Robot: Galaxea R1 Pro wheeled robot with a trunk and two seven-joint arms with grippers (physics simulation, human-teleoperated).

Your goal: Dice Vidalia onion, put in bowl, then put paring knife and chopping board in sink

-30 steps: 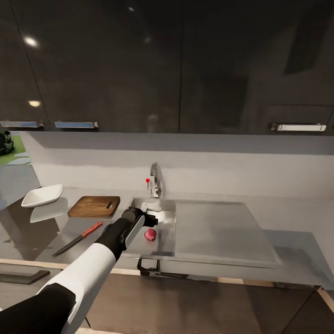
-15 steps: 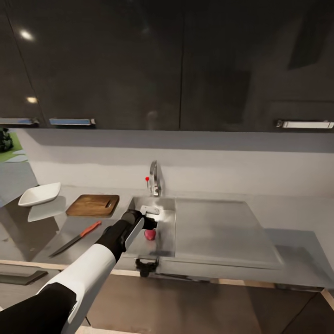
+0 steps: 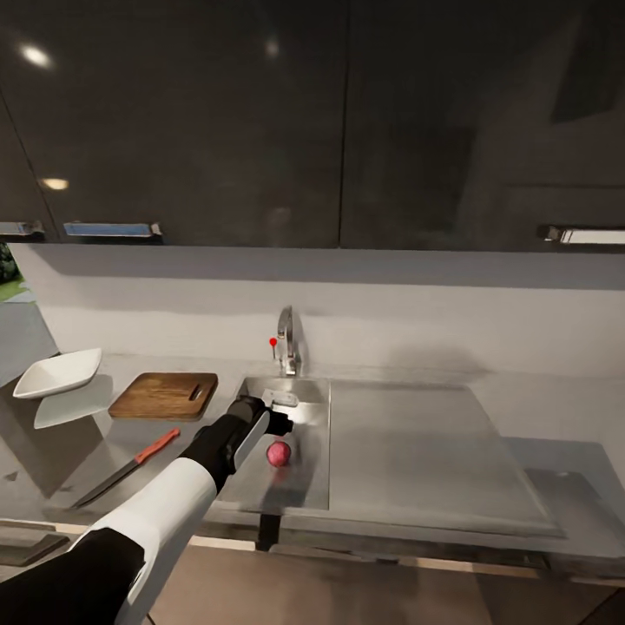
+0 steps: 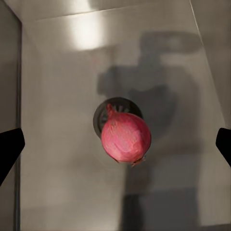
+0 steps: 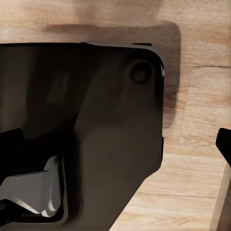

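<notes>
Step in hand, by judgement: fetching the round pinkish-red Vidalia onion [image 4: 126, 137] out of the grey rectangular steel sink [image 3: 308, 473]. Lying loose on the basin floor, partly over the round dark drain [image 4: 103, 111]. Left gripper [image 3: 279, 423] poised above the onion, fingers [image 4: 8, 147] spread wide on either side, touching nothing. Right gripper: fingers' state impossible to tell.

Beside the sink, on the glossy grey countertop [image 3: 35, 473]: dark brown wooden chopping board [image 3: 163, 396], red-handled paring knife [image 3: 126, 468], white rounded-square bowl [image 3: 57, 372].

Next move, likely: lowering straight down and closing squarely across the onion's widest part; round, so prone to rolling.
</notes>
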